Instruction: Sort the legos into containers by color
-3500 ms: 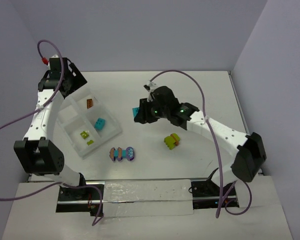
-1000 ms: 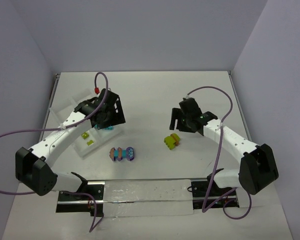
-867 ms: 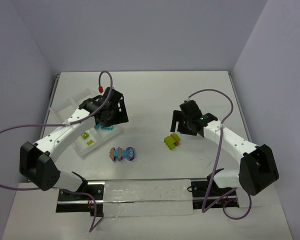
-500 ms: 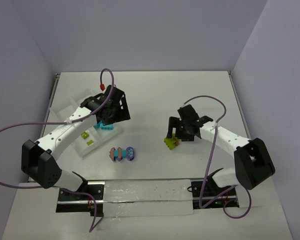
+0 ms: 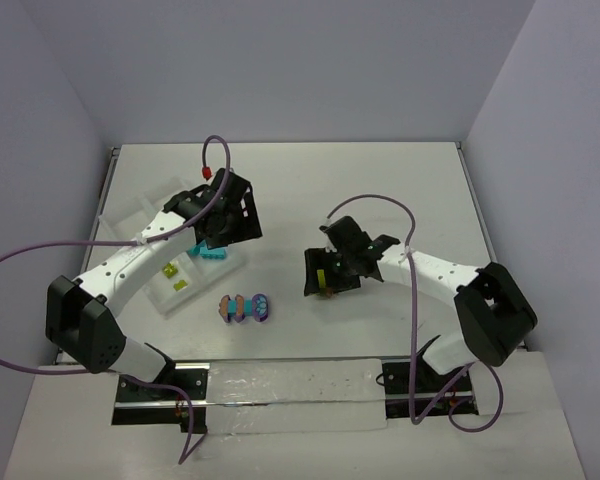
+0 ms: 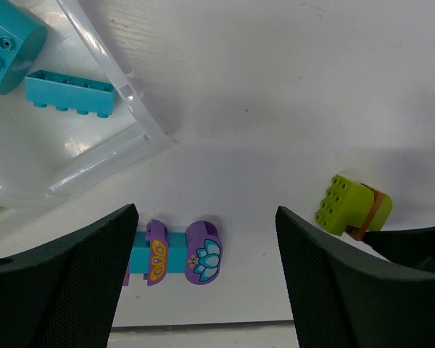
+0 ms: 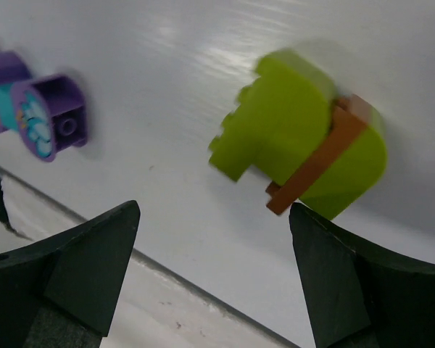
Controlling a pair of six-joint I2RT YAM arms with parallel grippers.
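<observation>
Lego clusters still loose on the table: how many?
2. A purple-and-turquoise cluster lies just off the tray's near corner; a lime-and-brown cluster sits under the open right gripper. Others may be hidden.

Lego cluster at right (image 7: 297, 145): lime green, with one orange-brown plate in between. Lego row at near centre (image 6: 177, 255): purple and turquoise, orange-brown at its left end. One purple piece bears a pale blue flower print, another an orange oval print. Tray (image 6: 105, 154): translucent white. Bricks (image 6: 69, 93) in it: turquoise and lime green. Table (image 5: 380, 190): white.
</observation>
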